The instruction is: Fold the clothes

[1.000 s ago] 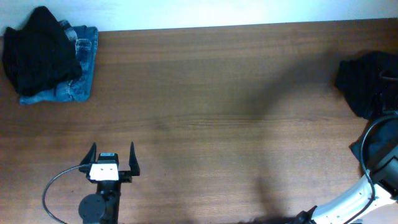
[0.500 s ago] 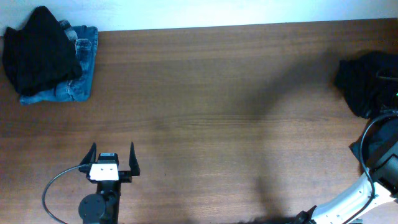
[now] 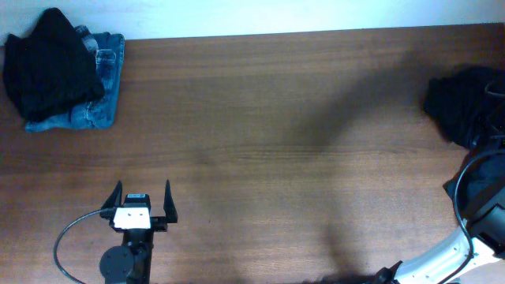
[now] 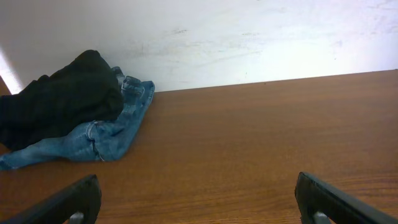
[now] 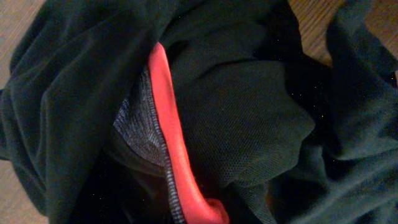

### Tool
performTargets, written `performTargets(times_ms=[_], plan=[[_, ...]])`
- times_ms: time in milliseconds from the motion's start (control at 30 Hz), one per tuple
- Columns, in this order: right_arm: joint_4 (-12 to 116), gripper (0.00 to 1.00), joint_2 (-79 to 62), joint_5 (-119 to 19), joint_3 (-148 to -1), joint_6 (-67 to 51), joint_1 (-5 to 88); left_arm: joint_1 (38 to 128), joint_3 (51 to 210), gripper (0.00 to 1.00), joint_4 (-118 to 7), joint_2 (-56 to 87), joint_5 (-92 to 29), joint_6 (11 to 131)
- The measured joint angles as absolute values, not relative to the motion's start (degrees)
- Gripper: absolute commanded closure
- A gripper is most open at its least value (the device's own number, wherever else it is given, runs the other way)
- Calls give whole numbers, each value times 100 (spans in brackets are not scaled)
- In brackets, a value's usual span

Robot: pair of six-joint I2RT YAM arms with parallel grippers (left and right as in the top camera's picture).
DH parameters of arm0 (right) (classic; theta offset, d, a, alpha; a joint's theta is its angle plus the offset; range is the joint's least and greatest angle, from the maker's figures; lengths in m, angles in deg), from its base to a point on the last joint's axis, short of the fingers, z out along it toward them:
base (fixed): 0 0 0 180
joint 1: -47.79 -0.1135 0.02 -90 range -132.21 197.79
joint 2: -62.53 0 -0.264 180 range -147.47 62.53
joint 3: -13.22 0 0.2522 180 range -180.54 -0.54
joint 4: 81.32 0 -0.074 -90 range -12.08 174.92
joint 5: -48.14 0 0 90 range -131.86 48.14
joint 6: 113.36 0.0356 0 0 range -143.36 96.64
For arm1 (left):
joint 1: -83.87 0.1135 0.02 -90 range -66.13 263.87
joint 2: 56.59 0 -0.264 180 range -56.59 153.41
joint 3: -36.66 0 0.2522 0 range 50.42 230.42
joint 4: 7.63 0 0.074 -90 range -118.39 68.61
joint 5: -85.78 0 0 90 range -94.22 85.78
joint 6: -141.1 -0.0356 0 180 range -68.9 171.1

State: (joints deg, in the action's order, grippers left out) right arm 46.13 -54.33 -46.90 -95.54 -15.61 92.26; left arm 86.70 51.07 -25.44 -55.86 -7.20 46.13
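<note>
A black garment (image 3: 51,59) lies heaped on folded blue jeans (image 3: 99,87) at the table's far left corner. The left wrist view shows the same black heap (image 4: 62,102) and jeans (image 4: 106,134) ahead to the left. My left gripper (image 3: 143,188) (image 4: 199,208) stands wide open over bare wood near the front edge, far from them. Another black garment (image 3: 461,99) lies crumpled at the right edge, with my right arm (image 3: 483,201) reaching into it. Black fabric (image 5: 261,118) with a red trim (image 5: 169,118) fills the right wrist view. The right fingers are hidden.
The wooden table (image 3: 276,142) runs between the two heaps. A pale wall (image 4: 249,37) stands behind its far edge. A grey cable (image 3: 67,237) loops beside the left arm.
The right-hand black garment's lower edge has shifted slightly by the right arm. The left arm and the left heap have not moved.
</note>
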Motion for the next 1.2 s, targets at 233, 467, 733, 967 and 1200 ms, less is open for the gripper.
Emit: performTargets(times_ms=[233, 467, 733, 967, 1200], plan=[[4550, 74, -5263, -4690, -9554, -1563, 9228, 8670, 5107, 1, -2544, -5586, -720, 4613], [4547, 62, -4944, -4690, -9572, -1561, 9228, 8670, 5107, 1, -2544, -5586, -720, 4613], [4453, 62, -4926, -4690, -9602, -1561, 9228, 8670, 5107, 1, -2544, -5586, -720, 4613], [4377, 62, -4939, -4616, -9594, -1561, 9228, 8670, 5107, 1, -2542, -5586, -720, 4613], [4375, 62, -5164, -4620, -9506, -1563, 9228, 8670, 5107, 1, -2544, -5586, -720, 4613]])
